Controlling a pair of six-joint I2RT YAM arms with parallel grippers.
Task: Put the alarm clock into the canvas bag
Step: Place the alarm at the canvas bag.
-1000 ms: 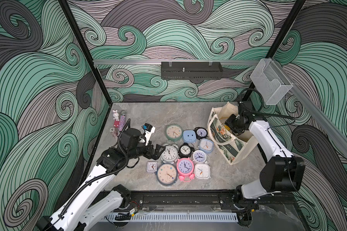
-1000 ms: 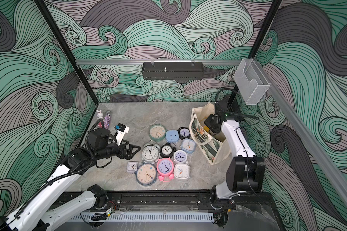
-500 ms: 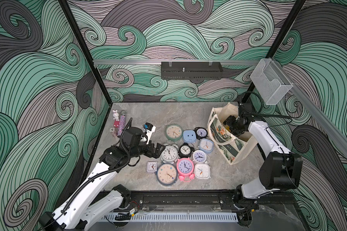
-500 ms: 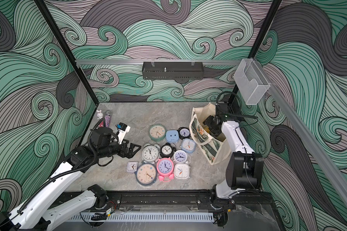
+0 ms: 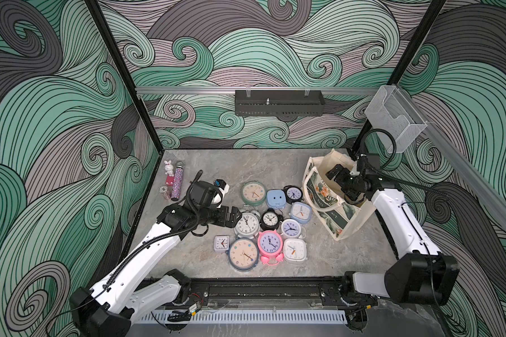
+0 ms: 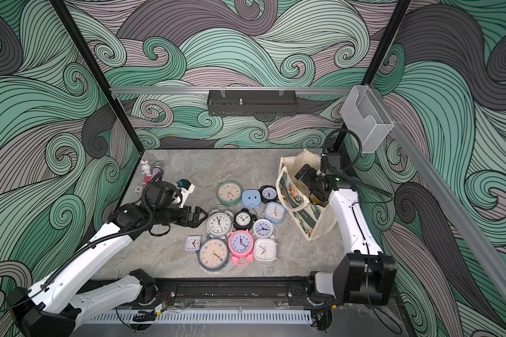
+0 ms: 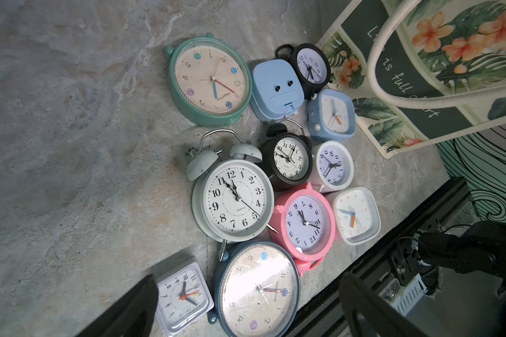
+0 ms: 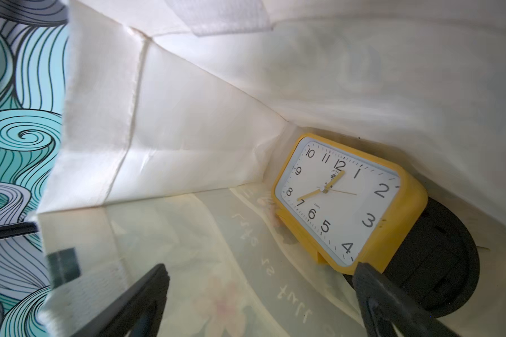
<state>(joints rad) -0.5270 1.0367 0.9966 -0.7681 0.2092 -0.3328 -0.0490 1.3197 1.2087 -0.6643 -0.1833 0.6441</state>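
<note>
Now the yellow alarm clock (image 8: 342, 201) lies deep in the canvas bag (image 8: 187, 131), leaning on a round black thing (image 8: 438, 262) under it. Nothing holds the clock. Our right pincer (image 8: 262, 270) hangs just above it inside the bag, with its jaws wide apart and empty.

We think this clock is done, so the job now is to get out cleanly. We should lift straight up through the bag's mouth. We should also keep the jaws off the cloth walls and the handle (image 7: 450, 97), or the bag may tip over.

In both top views the bag stands on the right side of the table (image 5: 246, 163), close to the heap of clocks (image 5: 270, 218). Our left pincer (image 5: 235, 214) is wide open too, holding nothing, high above the table and aimed toward the white bell clock (image 5: 247, 223). If we take that one next, we should grab it by its sides, slowly, so the clocks near it do not get pushed.
</note>
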